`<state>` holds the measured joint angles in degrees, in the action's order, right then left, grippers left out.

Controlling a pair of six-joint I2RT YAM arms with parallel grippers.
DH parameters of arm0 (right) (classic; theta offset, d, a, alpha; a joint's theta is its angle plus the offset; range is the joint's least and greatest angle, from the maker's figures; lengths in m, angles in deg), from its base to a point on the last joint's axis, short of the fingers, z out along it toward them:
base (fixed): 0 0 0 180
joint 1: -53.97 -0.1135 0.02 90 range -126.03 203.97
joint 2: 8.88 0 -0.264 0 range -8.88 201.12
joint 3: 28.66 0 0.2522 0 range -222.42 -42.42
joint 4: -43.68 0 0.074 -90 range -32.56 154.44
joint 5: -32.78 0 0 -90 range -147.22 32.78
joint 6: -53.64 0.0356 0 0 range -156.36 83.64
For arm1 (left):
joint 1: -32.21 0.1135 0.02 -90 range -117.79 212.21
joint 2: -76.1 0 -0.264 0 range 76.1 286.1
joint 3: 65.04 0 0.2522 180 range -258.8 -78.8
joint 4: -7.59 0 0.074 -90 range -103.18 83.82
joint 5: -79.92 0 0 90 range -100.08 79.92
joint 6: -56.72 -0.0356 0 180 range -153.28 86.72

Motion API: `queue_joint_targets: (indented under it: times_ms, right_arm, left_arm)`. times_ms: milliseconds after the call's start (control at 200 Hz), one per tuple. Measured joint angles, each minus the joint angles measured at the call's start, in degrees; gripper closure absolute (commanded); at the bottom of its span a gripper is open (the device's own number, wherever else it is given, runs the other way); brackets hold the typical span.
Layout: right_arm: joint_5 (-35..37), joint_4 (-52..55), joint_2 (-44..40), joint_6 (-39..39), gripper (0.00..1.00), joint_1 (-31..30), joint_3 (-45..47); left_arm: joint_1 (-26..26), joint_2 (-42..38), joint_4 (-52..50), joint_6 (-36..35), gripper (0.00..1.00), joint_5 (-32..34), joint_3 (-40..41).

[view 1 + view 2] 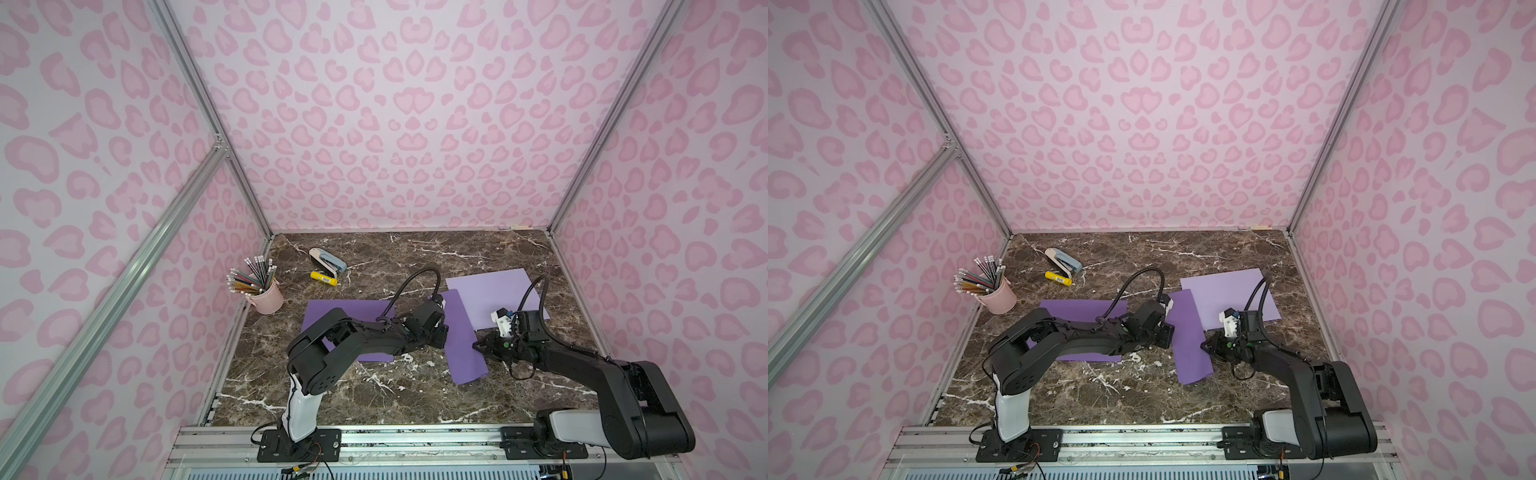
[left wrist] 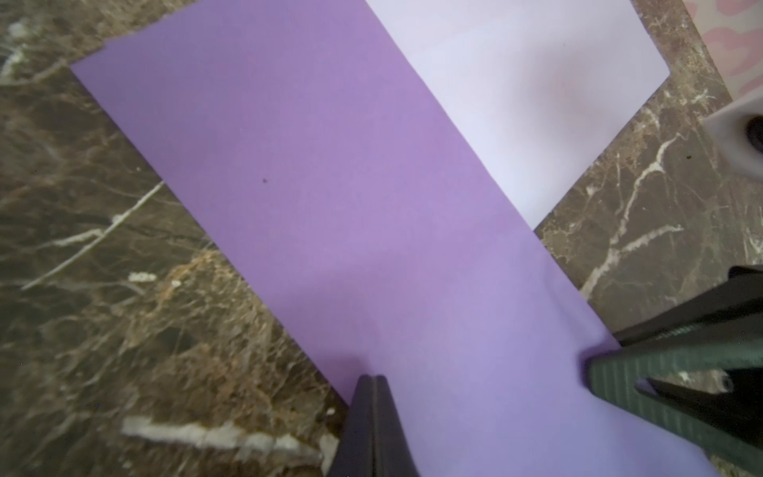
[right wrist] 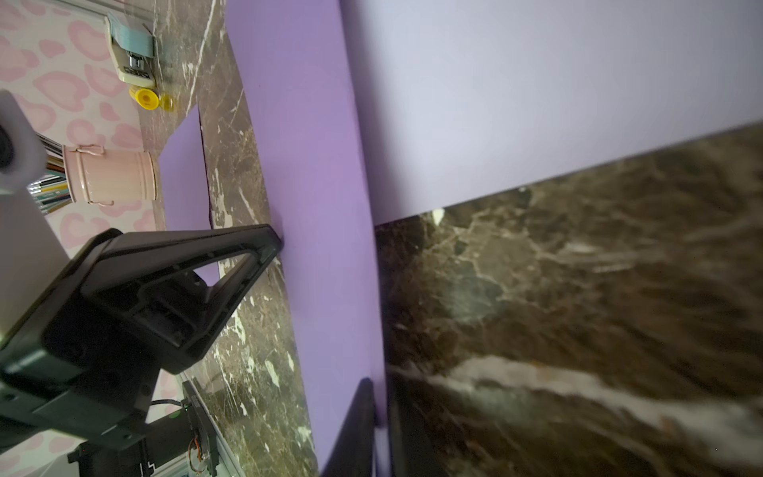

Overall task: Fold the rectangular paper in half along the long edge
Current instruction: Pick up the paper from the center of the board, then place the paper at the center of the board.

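Purple paper (image 1: pixel 463 353) lies as a narrow strip mid marble table (image 1: pixel 374 399), overlapping a paler sheet (image 1: pixel 494 291). We've got the left gripper (image 2: pixel 373 378) pinched together at one long edge, and the right gripper (image 1: pixel 477 345) clamped on the opposite edge.

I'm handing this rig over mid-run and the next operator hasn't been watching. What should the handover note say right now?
Left gripper: shut, tip at one long edge of the narrow purple strip; whether it pinches paper, cannot tell.
Right gripper: shut on the strip's opposite long edge.
Papers: strip lies mid-table, overlapping the pale lavender sheet; a darker purple sheet lies flat under the left arm.
Done: strip looks already folded lengthwise.
Left: confirm the crease, release, retract.
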<state>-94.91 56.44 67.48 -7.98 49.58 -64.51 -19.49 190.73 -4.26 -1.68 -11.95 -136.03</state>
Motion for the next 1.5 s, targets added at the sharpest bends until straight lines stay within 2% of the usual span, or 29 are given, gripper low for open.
queue_joint_targets:
  times_ms: [125,170,240,265,290,340,395,420,500,600,820,975,1075,1160,1310,1400,1500]
  right_arm:
    - [0.3,0.3,-0.3,0.1,1.00,0.0,-0.7]
    - [0.3,0.5,-0.5,0.1,1.00,0.0,-0.7]
    - [0.3,0.7,-0.7,0.2,1.00,-0.1,-0.8]
    - [0.3,0.7,-0.7,0.2,1.00,-0.1,-0.9]
    - [0.3,1.2,-0.7,0.5,1.00,-0.2,-1.2]
    - [0.4,1.3,-0.4,0.7,1.00,-0.7,-1.9]
    - [0.5,1.4,0.4,0.7,1.00,-1.5,-3.4]
    - [0.5,1.5,1.0,0.7,1.00,-2.1,-4.3]
    - [0.6,1.5,3.3,0.7,1.00,-4.2,-7.9]
    - [0.7,1.2,8.3,1.3,1.00,-7.5,-14.2]
    - [2.0,-1.5,24.5,4.9,1.00,-13.4,-32.3]
    - [4.0,-2.3,35.1,7.4,1.00,-14.5,-42.6]
    - [6.0,-1.6,39.2,8.1,0.73,-14.3,-46.6]
    - [7.9,-0.6,40.0,8.0,0.64,-14.0,-47.8]
    - [12.1,1.8,34.5,7.3,0.59,-11.9,-45.0]
    - [15.7,2.5,29.4,6.5,0.62,-9.8,-41.8]
    - [19.2,4.3,27.7,5.0,0.72,-8.2,-40.1]
  left_arm:
    - [-0.1,-0.9,-1.1,0.2,0.96,0.0,0.0]
    - [-0.1,-1.2,-2.7,0.3,0.88,-0.1,-0.4]
    - [-0.1,-2.3,-7.1,0.3,0.65,-0.1,-1.9]
    - [-0.1,-2.9,-8.7,0.3,0.54,0.0,-2.4]
    - [-0.1,-3.7,-10.3,0.3,0.34,0.1,-3.2]
    - [0.0,-6.3,-12.9,0.0,0.11,0.7,-5.4]
    - [0.3,-9.8,-14.1,-0.7,0.00,1.7,-8.0]
    - [0.6,-12.0,-14.2,-1.0,0.03,2.1,-9.2]
    - [1.7,-18.8,-14.2,-1.5,0.03,3.8,-11.8]
    - [2.7,-27.5,-14.4,-1.8,0.03,6.8,-11.0]
    - [3.3,-46.9,-16.9,0.5,0.03,10.3,2.3]
    - [3.5,-58.8,-20.4,3.5,0.04,13.0,10.3]
    - [3.7,-64.9,-22.7,5.3,0.02,14.6,12.7]
    - [3.8,-68.4,-24.1,6.5,0.01,15.8,13.5]
    - [3.9,-70.4,-25.7,7.5,0.06,17.4,13.9]
    - [3.9,-69.9,-26.7,7.7,0.12,18.0,13.9]
    - [3.9,-69.1,-27.3,7.9,0.19,18.4,14.1]
